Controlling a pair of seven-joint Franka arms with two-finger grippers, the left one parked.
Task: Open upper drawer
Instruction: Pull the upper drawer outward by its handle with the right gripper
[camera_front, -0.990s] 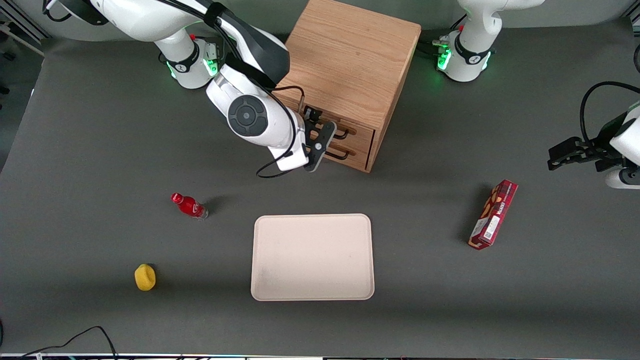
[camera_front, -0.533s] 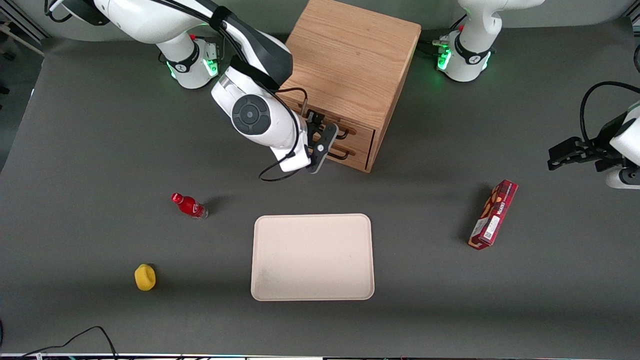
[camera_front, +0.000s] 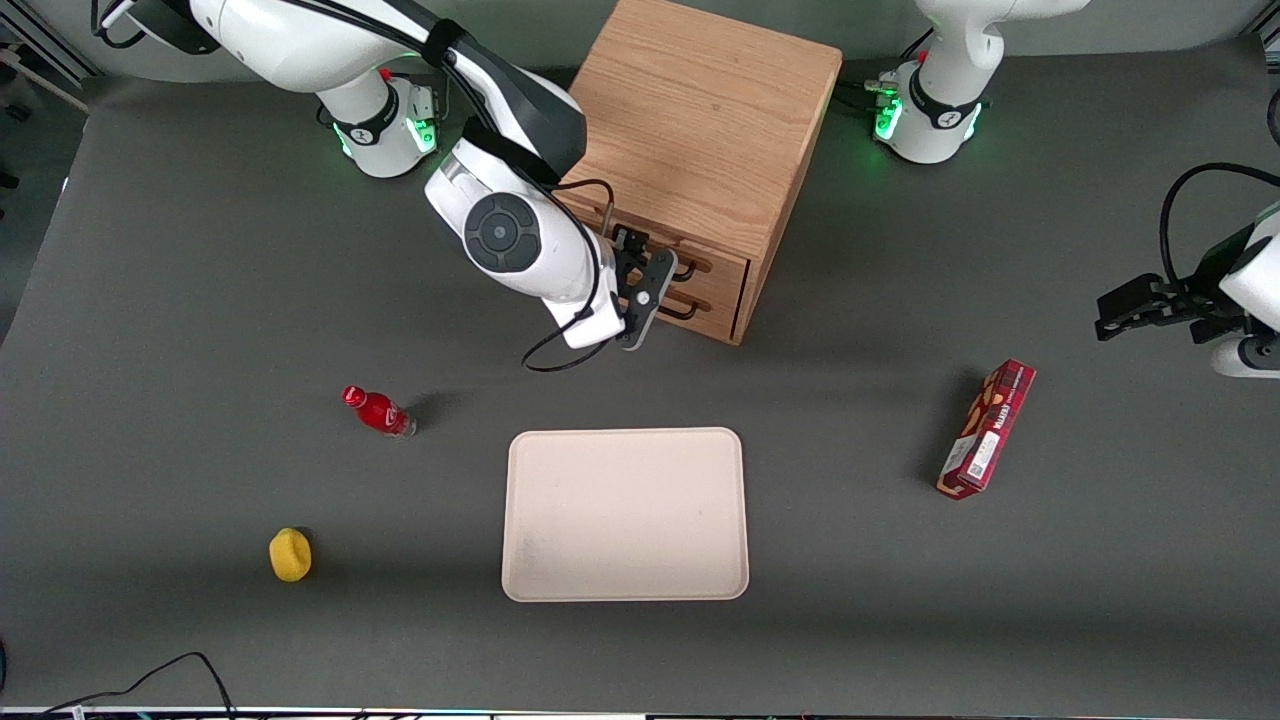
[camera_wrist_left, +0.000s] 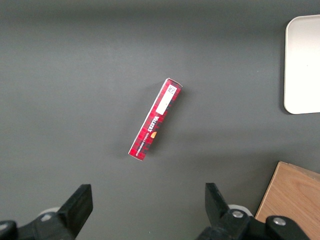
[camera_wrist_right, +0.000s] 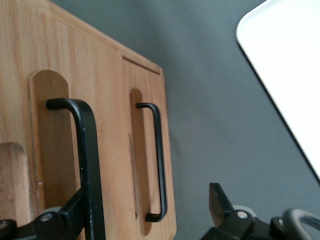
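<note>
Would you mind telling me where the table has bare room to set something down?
Bare mat lies between the tray and the biscuit box, and between the red bottle and the yellow object. It is crowded at the cabinet, where the gripper is at the upper drawer.

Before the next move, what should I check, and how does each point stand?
1. Gripper at the cabinet front, open: ok.
2. Upper handle between the fingers: ok by the wrist view, close to one finger.
3. Lower handle outside the grasp: cannot tell.
4. Handle gripped: not ok, nothing is clamped yet.
5. Upper drawer shut, flush with the front: ok.
6. Pull path free: ok, the tray lies apart, nearer the front camera.
</note>
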